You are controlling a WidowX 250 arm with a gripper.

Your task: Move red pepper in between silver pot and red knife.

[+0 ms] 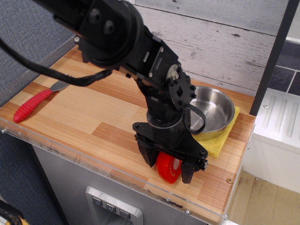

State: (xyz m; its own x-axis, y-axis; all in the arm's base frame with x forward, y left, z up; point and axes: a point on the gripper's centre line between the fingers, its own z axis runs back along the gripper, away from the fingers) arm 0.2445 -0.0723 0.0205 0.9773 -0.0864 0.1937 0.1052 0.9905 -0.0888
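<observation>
Single view only, so no overlap with any other camera. Fixed external cam, raised, off the front edge of the wooden surface (70,110), looking down and across it toward the grey plank wall at the top of frame. Horizon is tilted: the surface's front edge runs from mid left down to lower right. Medium range; whole surface fits. Red knife (30,104) sits at far left, silver pot (213,110) right of centre. Arm enters from the upper left and blocks the middle. End effector (168,165) and red pepper (168,167) land low centre, nearest the lens.
</observation>
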